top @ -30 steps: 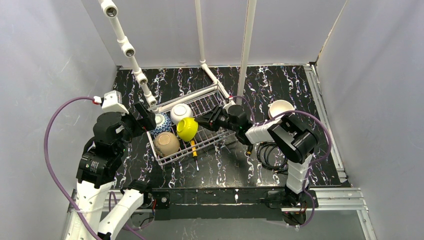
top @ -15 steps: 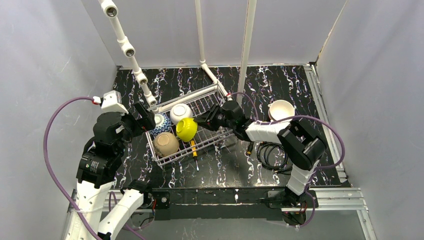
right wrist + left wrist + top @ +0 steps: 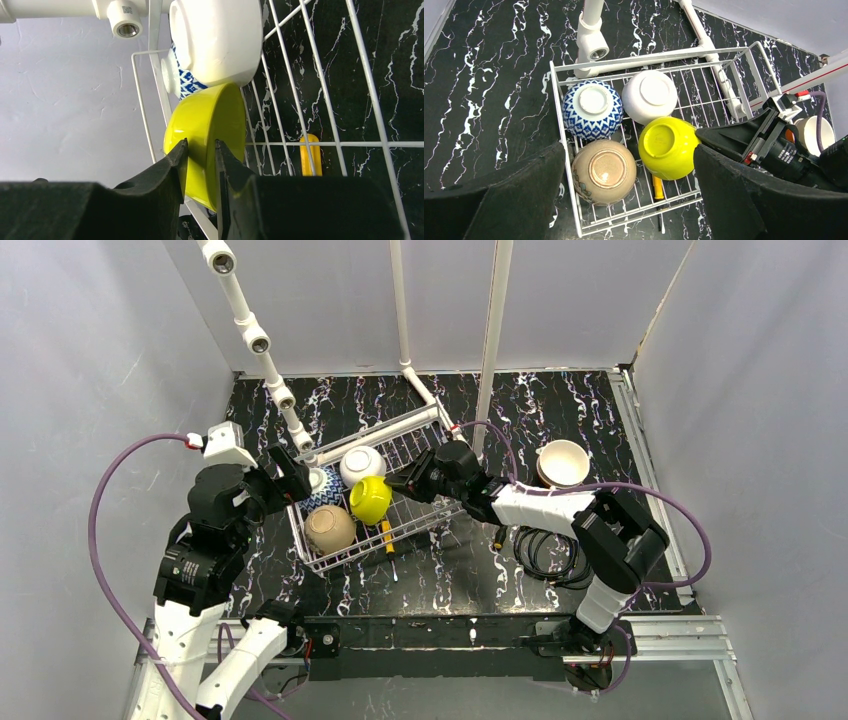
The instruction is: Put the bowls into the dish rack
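Observation:
The white wire dish rack (image 3: 400, 533) (image 3: 649, 54) holds several upturned bowls: blue-white (image 3: 592, 110), white (image 3: 650, 96), tan (image 3: 604, 171) and yellow-green (image 3: 667, 147). The yellow-green bowl (image 3: 371, 499) (image 3: 210, 130) is tilted, leaning by the white bowl (image 3: 220, 40). My right gripper (image 3: 395, 487) (image 3: 201, 150) is shut on its wall, one finger inside and one outside. My left gripper (image 3: 290, 475) (image 3: 628, 150) hangs open above the rack's left side, holding nothing. A cream bowl (image 3: 563, 462) (image 3: 814, 135) sits on the table to the right, outside the rack.
White PVC pipes (image 3: 270, 370) (image 3: 591, 35) rise at the rack's far-left corner and behind it. A yellow-handled screwdriver (image 3: 387, 537) (image 3: 656, 185) (image 3: 311, 155) lies under the rack's near edge. A black cable coil (image 3: 545, 550) lies by the right arm. Grey walls close in on both sides.
My right gripper has moved only slightly, keeping the yellow-green bowl in much the same spot in the rack. The left arm has stayed still and open.

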